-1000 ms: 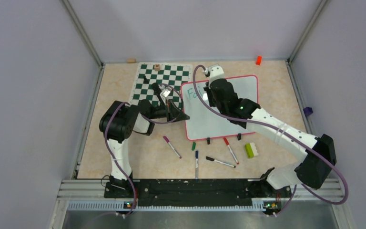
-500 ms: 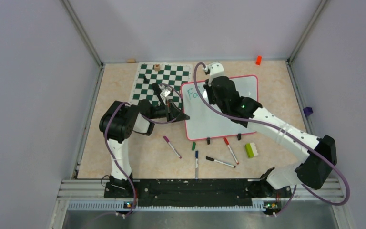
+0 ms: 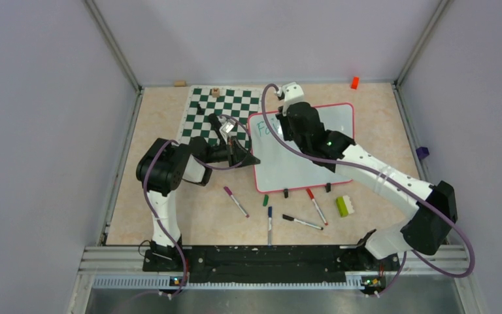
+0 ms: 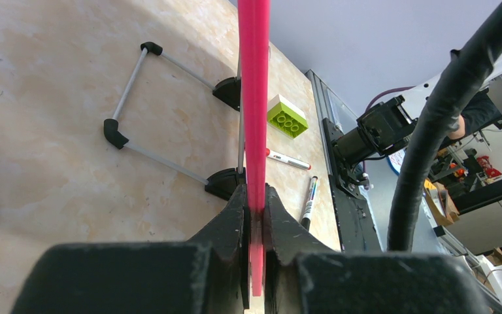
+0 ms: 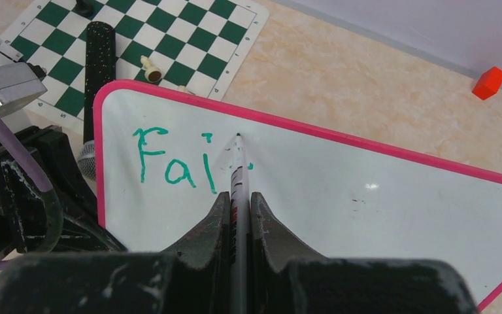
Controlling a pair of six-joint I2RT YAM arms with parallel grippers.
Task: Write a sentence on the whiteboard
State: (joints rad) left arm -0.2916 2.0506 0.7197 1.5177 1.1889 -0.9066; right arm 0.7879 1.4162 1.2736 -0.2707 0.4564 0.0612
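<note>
The whiteboard (image 3: 314, 140) lies tilted at the table's middle, with its pink frame and black feet (image 4: 225, 91) showing. My left gripper (image 3: 251, 159) is shut on the frame's left edge (image 4: 255, 98). In the right wrist view the whiteboard (image 5: 366, 196) carries the start of the sentence (image 5: 170, 163), teal letters "Fai" and a small stroke beside them. My right gripper (image 5: 238, 196) is shut on a marker (image 5: 238, 167). The marker's tip rests on the board just right of the "i", near the top edge. In the top view the right gripper (image 3: 286, 127) covers only part of the writing.
A green-and-white chess mat (image 3: 225, 108) with a few pieces lies behind the board's left side. Several loose markers (image 3: 302, 222) and a green cap (image 3: 265, 200) lie in front of the board. A green-white brick (image 3: 345, 206) sits front right. A red block (image 3: 354, 82) sits by the back wall.
My right gripper has moved slightly toward the board's far edge with the marker in it. The left arm and the board have not moved.
</note>
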